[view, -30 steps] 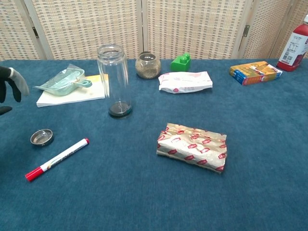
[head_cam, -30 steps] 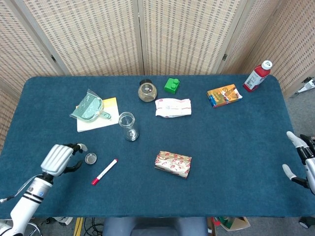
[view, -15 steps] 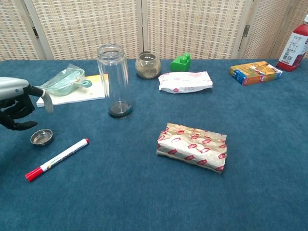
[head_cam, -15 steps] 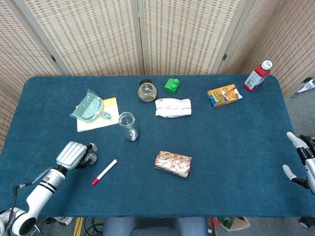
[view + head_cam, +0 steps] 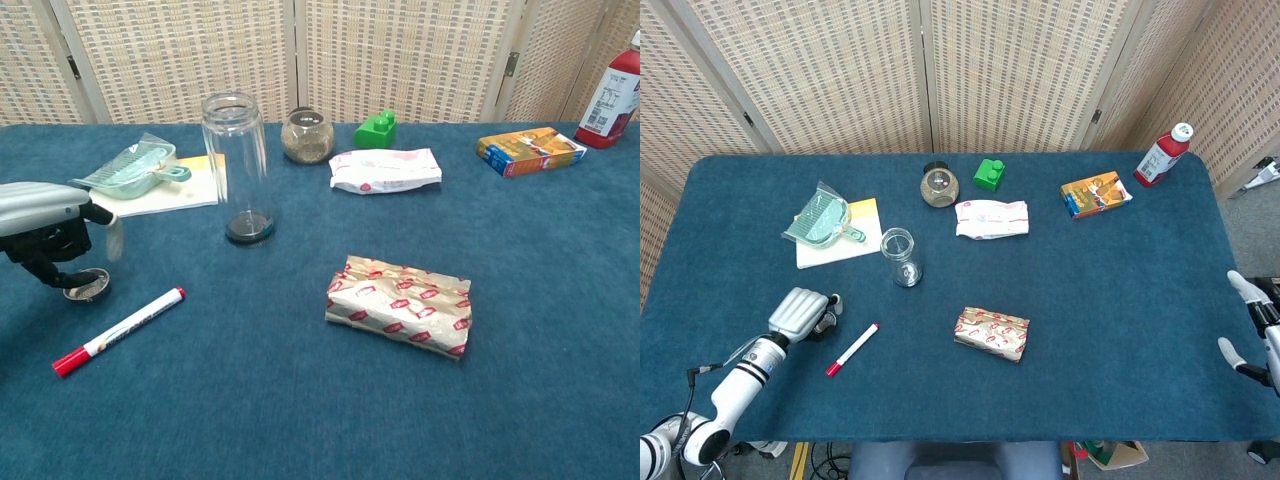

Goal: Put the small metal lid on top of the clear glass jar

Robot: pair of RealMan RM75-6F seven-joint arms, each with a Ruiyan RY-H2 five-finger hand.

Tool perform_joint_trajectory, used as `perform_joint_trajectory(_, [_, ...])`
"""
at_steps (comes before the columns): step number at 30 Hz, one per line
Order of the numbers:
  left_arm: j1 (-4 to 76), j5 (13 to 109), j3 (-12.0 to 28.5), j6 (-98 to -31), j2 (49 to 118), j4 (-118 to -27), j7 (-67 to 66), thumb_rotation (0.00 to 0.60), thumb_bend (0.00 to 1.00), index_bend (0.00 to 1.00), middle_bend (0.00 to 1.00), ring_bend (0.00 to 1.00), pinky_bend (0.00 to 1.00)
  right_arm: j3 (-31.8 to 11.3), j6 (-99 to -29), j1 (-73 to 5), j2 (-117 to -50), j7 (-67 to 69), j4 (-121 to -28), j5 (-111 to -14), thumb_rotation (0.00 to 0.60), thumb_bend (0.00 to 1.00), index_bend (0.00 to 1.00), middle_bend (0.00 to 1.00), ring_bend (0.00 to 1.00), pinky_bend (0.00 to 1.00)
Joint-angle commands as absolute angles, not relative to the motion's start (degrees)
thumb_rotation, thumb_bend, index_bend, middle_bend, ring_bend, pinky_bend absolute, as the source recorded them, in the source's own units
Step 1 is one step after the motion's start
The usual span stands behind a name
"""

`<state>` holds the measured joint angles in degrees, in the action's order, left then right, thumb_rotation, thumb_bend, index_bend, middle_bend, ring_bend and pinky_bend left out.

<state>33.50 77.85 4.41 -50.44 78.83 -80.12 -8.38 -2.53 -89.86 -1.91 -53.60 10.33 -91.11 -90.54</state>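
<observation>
Metal lid [image 5: 86,288] lies under the left hand [image 5: 50,225], whose grip cannot be told.

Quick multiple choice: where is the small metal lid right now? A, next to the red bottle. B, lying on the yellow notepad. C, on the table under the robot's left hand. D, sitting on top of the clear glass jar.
C: the small metal lid lies on the blue table directly beneath the left hand, while the clear glass jar stands open-topped.
</observation>
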Motion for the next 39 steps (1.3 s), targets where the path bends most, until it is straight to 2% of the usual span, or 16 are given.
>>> perform_joint_trajectory(1, [33.8,77.4,4.3,-50.2,79.3,-79.6,-8.7,0.600,0.36,0.46,0.87,0.83,1.00,-2.5,-89.9,-1.8,-53.6,10.4,-91.0,-90.5,0.600,0.30,0.02,0.19,0.08,0.23])
perform_joint_trajectory(28, [34.7,74.1,3.4,-49.2,81.7,-74.8,-8.7,0.600,0.36,0.60,0.91,0.87,1.00,-2.7,-89.3,-1.8,-53.8,10.8,-90.4,-90.1,0.600,0.30,0.02,0.19,0.08,0.23])
perform_joint_trajectory(33, [34.7,74.6,3.2,-49.7,81.8,-74.6,-7.9,0.600,0.45,0.62,0.91,0.87,1.00,-2.7,-89.3,-1.9,-53.8,10.8,-90.4,-90.1,0.600,0.30,0.02,0.19,0.08,0.23])
perform_joint_trajectory(39, [34.5,74.9,3.1,-50.3,81.1,-75.2,-7.2,0.600,0.50,0.63,0.91,0.87,1.00,-2.7,-89.2,-1.9,-53.8,10.8,-90.5,-90.2,0.600,0.30,0.02,0.19,0.08,0.23])
